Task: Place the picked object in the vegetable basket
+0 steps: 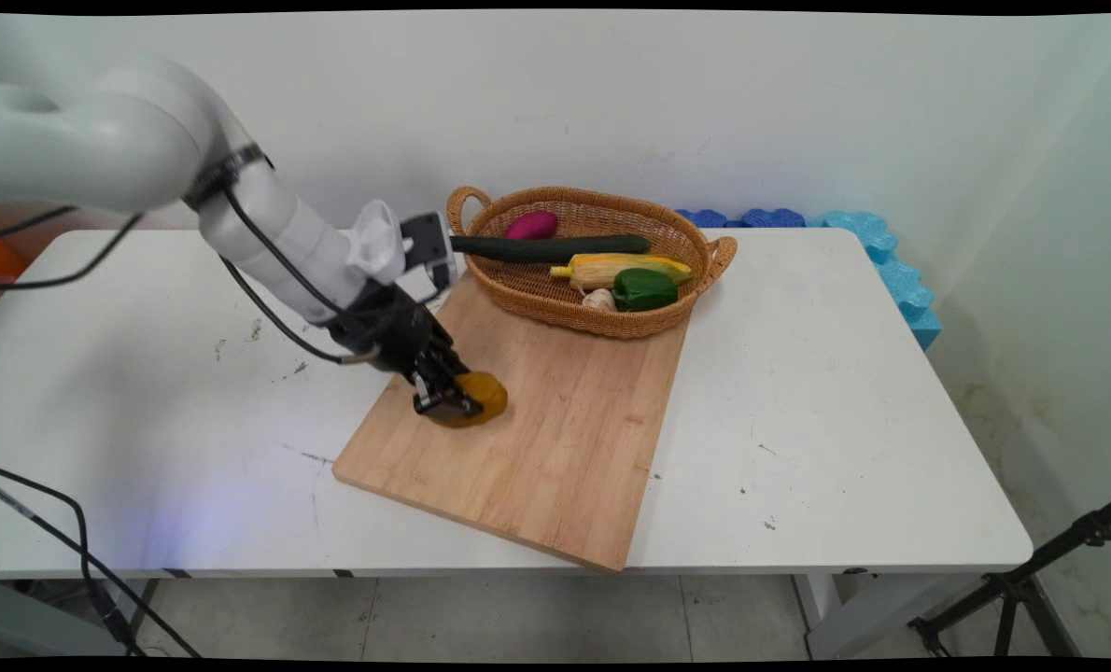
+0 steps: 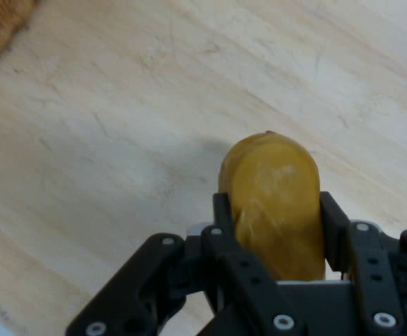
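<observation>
My black gripper (image 1: 453, 397) is above the left part of a wooden cutting board (image 1: 555, 439), shut on a yellow-brown potato-like vegetable (image 1: 483, 396). In the hand view the vegetable (image 2: 273, 203) sits squeezed between both fingers (image 2: 224, 217), its rounded end sticking out over the board (image 2: 119, 140). I cannot tell whether it touches the board's surface.
A wicker basket (image 1: 518, 289) stands at the board's far end, holding a purple vegetable (image 1: 531, 225), a dark cucumber (image 1: 555, 248), a corn cob (image 1: 611, 270), a green pepper (image 1: 644, 288) and garlic (image 1: 599, 299). Blue foam pieces (image 1: 882, 252) line the table's far right edge.
</observation>
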Controlling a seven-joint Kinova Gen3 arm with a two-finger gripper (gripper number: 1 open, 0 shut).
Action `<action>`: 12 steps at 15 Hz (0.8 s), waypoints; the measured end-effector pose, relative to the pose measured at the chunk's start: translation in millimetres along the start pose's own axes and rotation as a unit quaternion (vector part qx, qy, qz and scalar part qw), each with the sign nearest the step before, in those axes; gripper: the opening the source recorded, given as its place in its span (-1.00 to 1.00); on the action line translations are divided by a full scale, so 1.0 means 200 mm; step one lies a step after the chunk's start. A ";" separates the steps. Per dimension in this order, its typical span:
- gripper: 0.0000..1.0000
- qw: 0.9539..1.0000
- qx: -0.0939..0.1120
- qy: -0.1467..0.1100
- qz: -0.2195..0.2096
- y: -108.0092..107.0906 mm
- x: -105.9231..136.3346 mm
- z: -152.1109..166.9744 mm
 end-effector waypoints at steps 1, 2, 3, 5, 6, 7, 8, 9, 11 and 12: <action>-1.00 1.000 0.000 0.004 0.002 0.00 0.02 -0.06; -1.00 1.000 -0.001 0.009 0.002 0.00 0.05 -0.12; -1.00 1.000 -0.001 0.014 0.002 -0.01 0.07 -0.17; -1.00 1.000 -0.001 0.028 0.001 -0.05 0.15 -0.27; -1.00 0.999 0.002 0.035 0.000 -0.07 0.19 -0.31; -1.00 0.999 0.007 0.043 0.001 -0.11 0.24 -0.35; -1.00 0.999 0.014 0.050 0.003 -0.15 0.28 -0.38; -1.00 0.998 0.022 0.055 0.002 -0.19 0.31 -0.41; -1.00 0.998 0.035 0.060 0.000 -0.25 0.37 -0.43; -1.00 0.997 0.045 0.063 -0.002 -0.30 0.40 -0.43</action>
